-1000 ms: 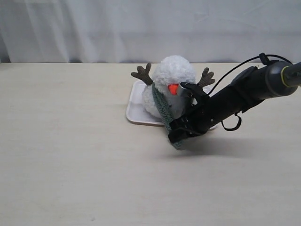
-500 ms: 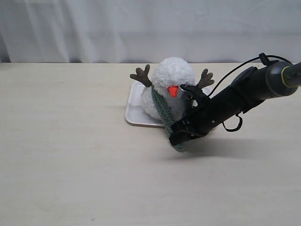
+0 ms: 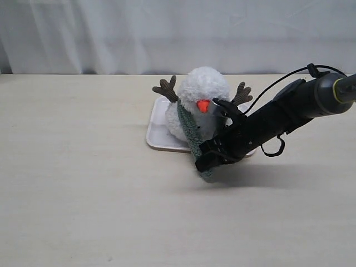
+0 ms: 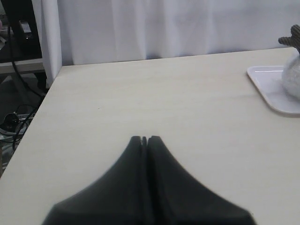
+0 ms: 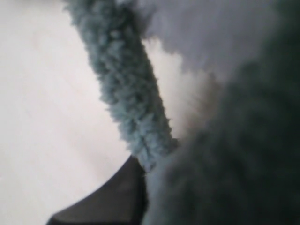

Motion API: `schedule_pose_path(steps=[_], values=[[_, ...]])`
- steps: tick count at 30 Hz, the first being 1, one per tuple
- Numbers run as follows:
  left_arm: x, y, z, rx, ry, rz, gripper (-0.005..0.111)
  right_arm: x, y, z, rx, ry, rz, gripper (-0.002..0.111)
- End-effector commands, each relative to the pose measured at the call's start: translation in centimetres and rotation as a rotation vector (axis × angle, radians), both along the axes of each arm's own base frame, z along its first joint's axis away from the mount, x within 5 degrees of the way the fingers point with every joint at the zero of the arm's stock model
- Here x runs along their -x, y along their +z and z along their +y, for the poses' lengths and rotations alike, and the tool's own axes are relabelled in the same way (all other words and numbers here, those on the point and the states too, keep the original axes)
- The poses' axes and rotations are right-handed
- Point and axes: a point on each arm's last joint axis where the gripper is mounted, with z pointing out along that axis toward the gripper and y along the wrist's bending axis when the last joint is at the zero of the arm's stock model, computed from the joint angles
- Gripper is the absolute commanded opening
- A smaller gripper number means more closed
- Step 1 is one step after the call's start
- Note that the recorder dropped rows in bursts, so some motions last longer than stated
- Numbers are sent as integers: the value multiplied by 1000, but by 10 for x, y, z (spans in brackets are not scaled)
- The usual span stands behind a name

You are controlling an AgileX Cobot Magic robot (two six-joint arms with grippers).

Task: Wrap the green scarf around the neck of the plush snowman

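Mid-wrap, judged from how things lie: the green scarf (image 3: pixel 190 129) is draped on both sides of the plush snowman (image 3: pixel 204 84), but the loop is not yet closed. The scarf is seen running from the plush snowman's neck (image 3: pixel 193 114), on the exterior view's left of the orange nose (image 3: pixel 203 105), slanting down across the body and past the near edge of the white tray (image 3: pixel 156 132) to the right gripper (image 3: pixel 208 161). The gripper's jaws are read as pinched on the scarf's lower end; in the right wrist view the fuzzy fabric (image 5: pixel 129 98) fills the frame right against a dark finger, though the jaw line itself is hidden by fabric. A short tail is seen hanging below the grip, just above the table (image 3: pixel 83 183). Whether the scarf passes behind the neck cannot be told.

Next move, as a judgement: the held end needs to be carried across the front and round toward the far side of the neck, kept taut enough not to slip off, without the snowman being tipped or dragged off the tray.

The left gripper (image 4: pixel 144 139) is pressed together with nothing held, well up over bare table, well apart from the tray edge, and no part of the scarf is seen in its view.
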Motion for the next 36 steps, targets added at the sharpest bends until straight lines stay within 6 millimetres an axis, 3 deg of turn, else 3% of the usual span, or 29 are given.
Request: schedule_pose_path(steps=[1, 6, 11, 18, 30, 36], values=[[0, 1, 0, 4, 2, -14, 0, 3, 10, 0, -17, 4, 7, 28], [0, 1, 0, 4, 2, -14, 0, 2, 13, 0, -19, -34, 32, 55], [0, 1, 0, 4, 2, -14, 0, 3, 13, -1, -8, -50, 53, 67], [0, 1, 0, 4, 2, -12, 0, 7, 9, -6, 58, -48, 105, 68], [0, 1, 0, 4, 2, -12, 0, 24, 20, -2, -6, 83, 231, 68], [0, 1, 0, 4, 2, -12, 0, 22, 38, -19, 226, -24, 182, 68]])
